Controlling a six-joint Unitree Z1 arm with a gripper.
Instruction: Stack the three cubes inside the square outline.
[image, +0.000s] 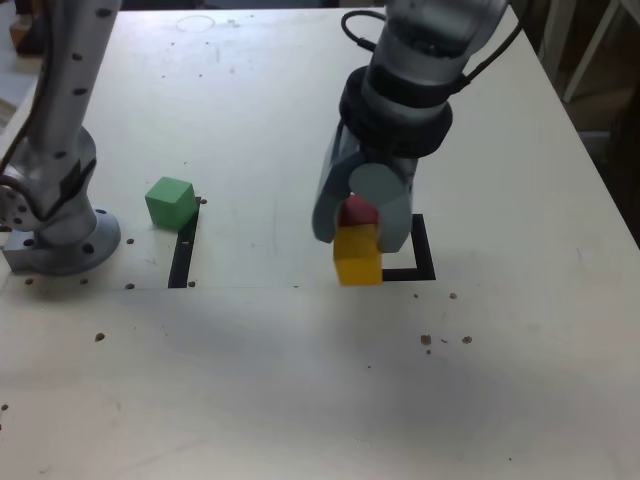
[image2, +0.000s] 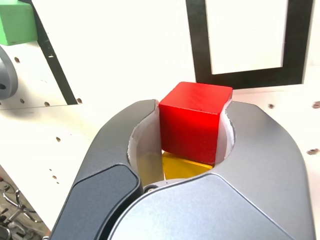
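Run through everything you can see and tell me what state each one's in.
Gripper: jaws closed on the red cube.
Red cube: gripped between the jaws.
Yellow cube: just below the red cube in both views; whether lifted, unclear.
Green cube: on the table, outside the outline, ungripped.
Square outline: partly hidden by the gripper in the exterior view.

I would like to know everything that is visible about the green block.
The green block is a plain, matte cube, maybe painted or plastic. It sits flat on the white table, beside one end of the black strip and near the arm's round base. The pincer does not touch it.
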